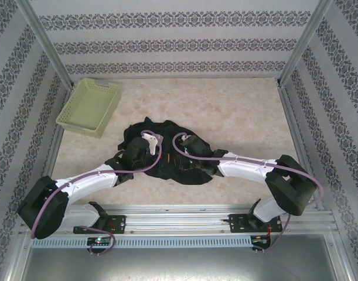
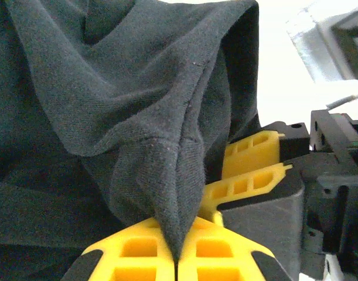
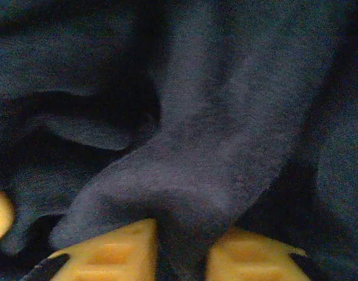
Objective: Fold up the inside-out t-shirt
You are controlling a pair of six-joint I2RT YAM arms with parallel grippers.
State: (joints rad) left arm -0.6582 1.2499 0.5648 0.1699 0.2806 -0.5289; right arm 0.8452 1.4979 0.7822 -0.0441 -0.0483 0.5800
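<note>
Black soft fabric, one inside-out t-shirt (image 1: pixel 167 130), bunched in a heap on the counter (image 1: pixel 237 105), toward its near edge, between the two arms; left claw (image 2: pixel 176 257), yellow fingers pressed together, pinching a seamed fold of the t-shirt, cloth drawn to a point at the tips; right claw (image 3: pixel 181 257), near the left one, clamped on a thick fold of the same t-shirt, cloth filling the gap between its fingers; pale yellow-green lattice basket (image 1: pixel 89 106), far left corner, well apart from the heap.

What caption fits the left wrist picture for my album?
Left gripper shut on a seamed fold of the black t-shirt.
</note>
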